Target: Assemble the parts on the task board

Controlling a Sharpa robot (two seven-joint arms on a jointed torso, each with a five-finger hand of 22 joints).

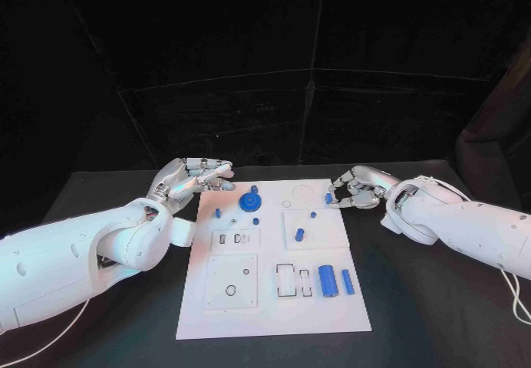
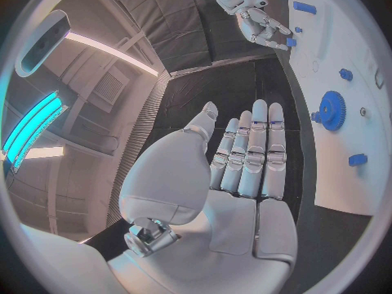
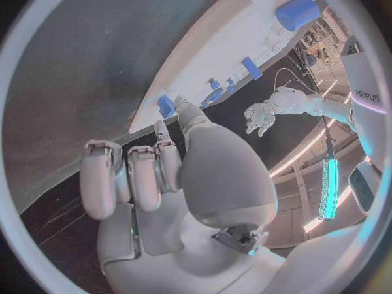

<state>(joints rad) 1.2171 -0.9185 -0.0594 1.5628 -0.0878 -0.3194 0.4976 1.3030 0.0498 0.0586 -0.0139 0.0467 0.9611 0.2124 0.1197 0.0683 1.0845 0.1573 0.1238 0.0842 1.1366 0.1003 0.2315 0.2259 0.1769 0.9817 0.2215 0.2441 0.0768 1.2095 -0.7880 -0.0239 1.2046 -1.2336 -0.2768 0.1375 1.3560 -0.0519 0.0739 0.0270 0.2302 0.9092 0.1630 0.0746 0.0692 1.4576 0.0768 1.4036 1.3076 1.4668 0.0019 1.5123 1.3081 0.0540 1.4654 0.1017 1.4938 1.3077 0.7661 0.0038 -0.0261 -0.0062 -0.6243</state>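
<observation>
**Ana:** Right robot hand sits at the far right edge of the task board, fingers curled in toward a small blue part lying right at that edge. Whether it pinches the piece or only touches it, I cannot tell.

**Ben:** And the left robot hand?

**Ana:** Beside the board's far left corner, over the bench. Its wrist camera shows the fingers straight and held together, nothing in them, so it's unloaded.

**Ben:** Where are the other parts?

**Ana:** A blue gear stands near the far middle of the board. A blue cylinder and a slim blue bar lie side by side at the near right, next to open slots. A few smaller blue bits sit between.

**Ben:** So which step?

**Ana:** Early, I'd judge: picking up that edge piece, with most parts lying loose.

**Ben:** Next?

**Ana:** Secure a firm pinch, lift it off the edge without knocking it onto the bench, then carry it to its matching recess.
</observation>
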